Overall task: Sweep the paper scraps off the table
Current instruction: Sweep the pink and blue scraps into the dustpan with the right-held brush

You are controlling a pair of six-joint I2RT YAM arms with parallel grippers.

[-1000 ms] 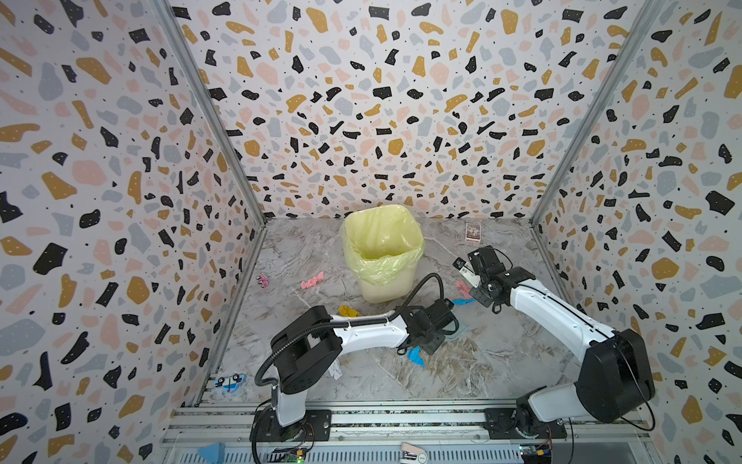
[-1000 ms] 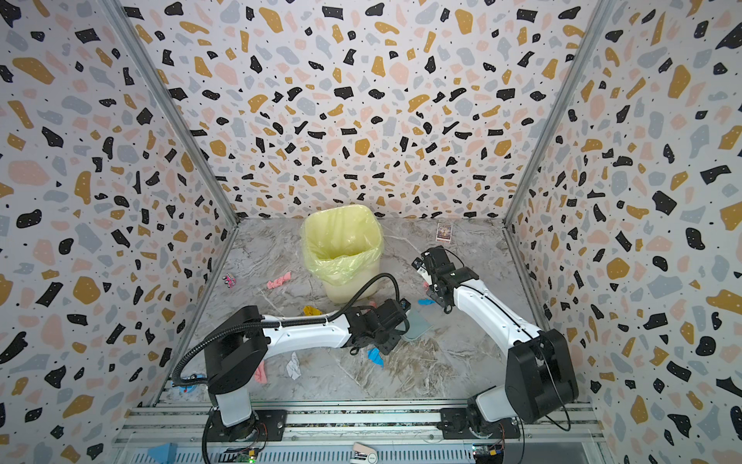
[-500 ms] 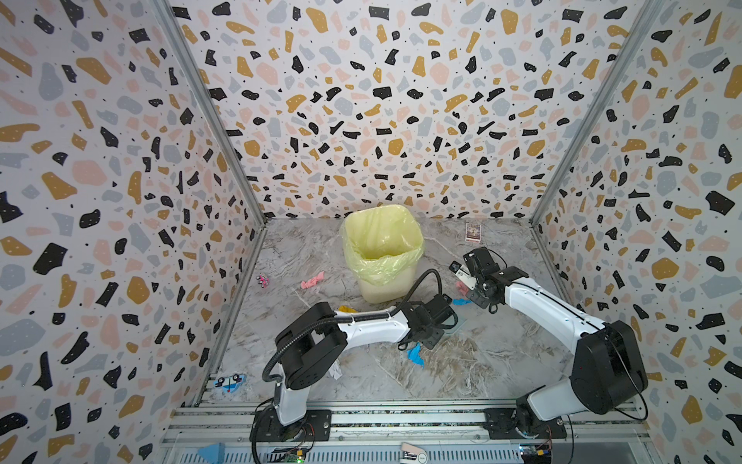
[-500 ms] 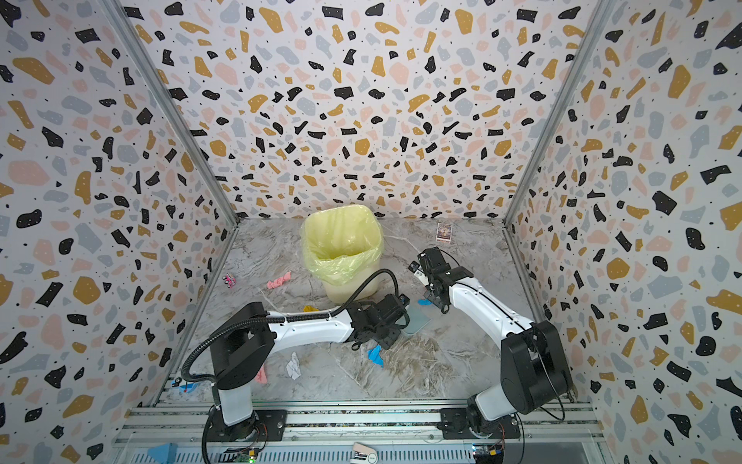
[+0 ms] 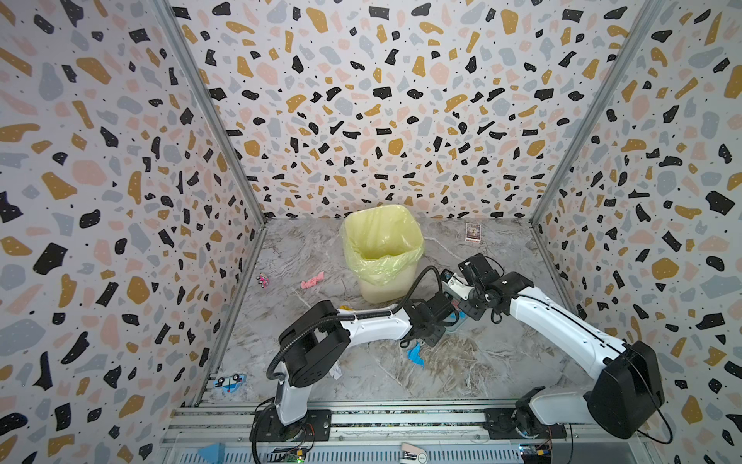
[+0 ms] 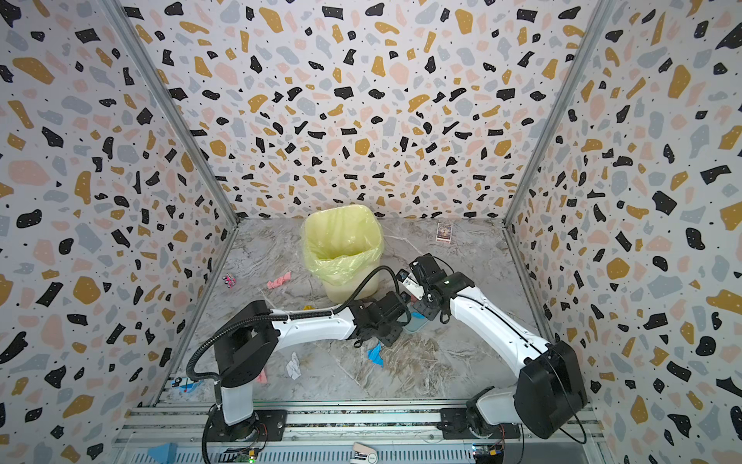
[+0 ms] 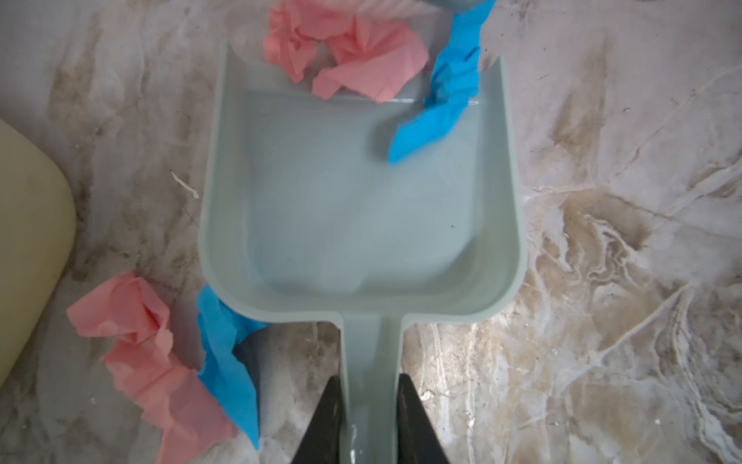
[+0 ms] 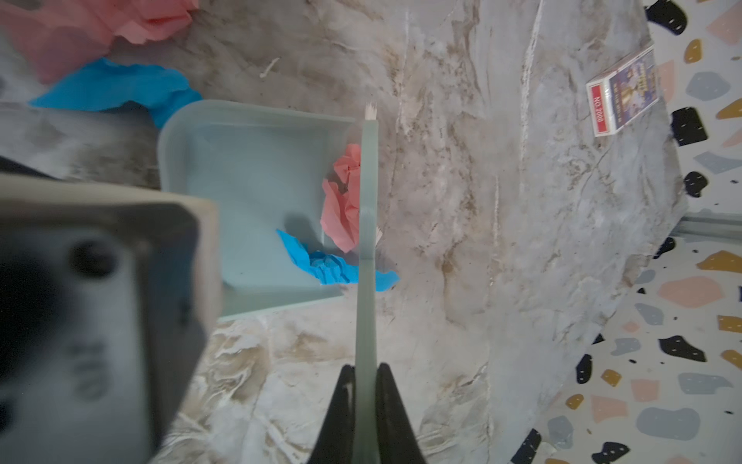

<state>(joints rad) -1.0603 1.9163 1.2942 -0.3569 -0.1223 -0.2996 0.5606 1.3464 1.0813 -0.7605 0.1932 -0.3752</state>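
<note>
Paper scraps (image 7: 353, 60), pink and blue, now at mouth of dustpan (image 7: 361, 209) gripped by left pincer (image 7: 369, 401), just right of bin (image 5: 385, 287): right pincer (image 8: 365, 381), clamped on brush (image 8: 367, 201), has swept in against it; pair nearly collected, others remain on surface (image 5: 482, 361).

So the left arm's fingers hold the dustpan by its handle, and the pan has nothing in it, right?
Not quite. The left fingers hold the dustpan by its handle, but it is not empty: the left wrist view shows a pink scrap and a blue scrap at its open edge.
</note>
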